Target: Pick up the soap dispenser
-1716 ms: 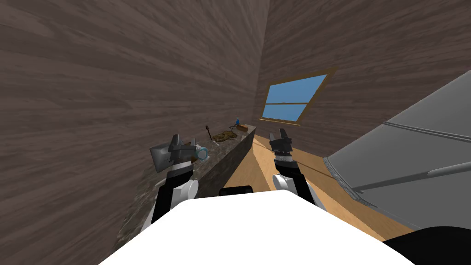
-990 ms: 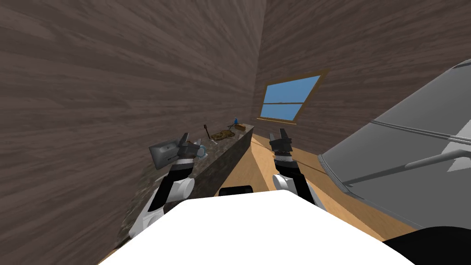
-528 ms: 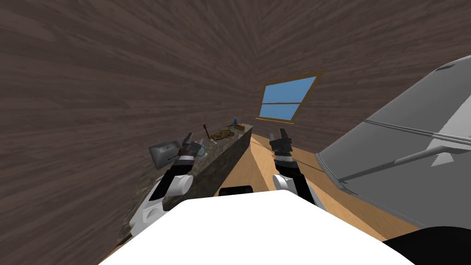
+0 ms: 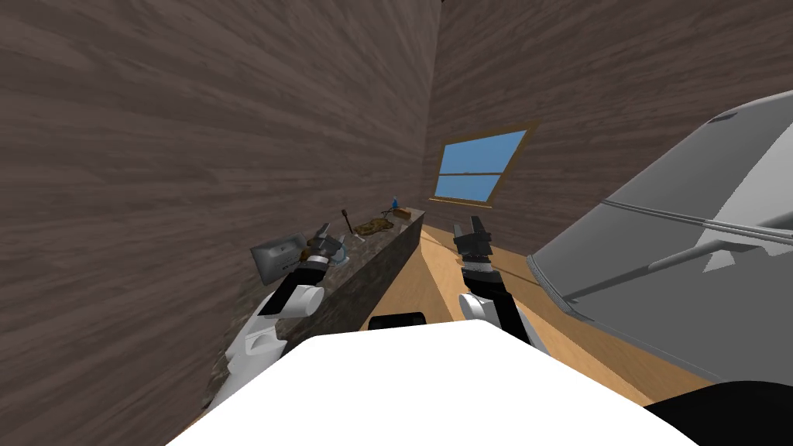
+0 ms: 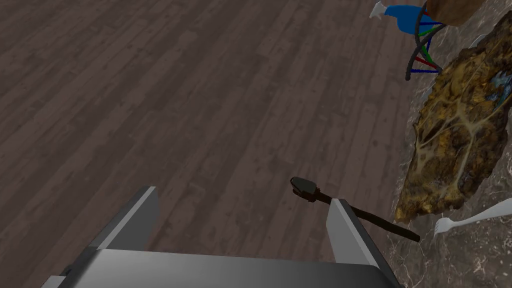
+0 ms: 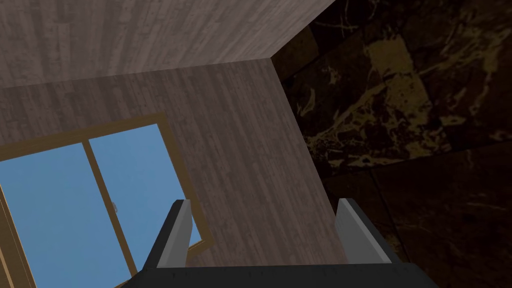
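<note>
dark plank walls, blue window, tan floor, marbled counter

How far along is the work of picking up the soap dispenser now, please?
Done: the left hand is out over the counter. In hand: nothing yet; it is open and empty. Left: reach the item right beside the left gripper, likely the dispenser, at the counter's near end, grip and lift it. The right hand is open.
</note>
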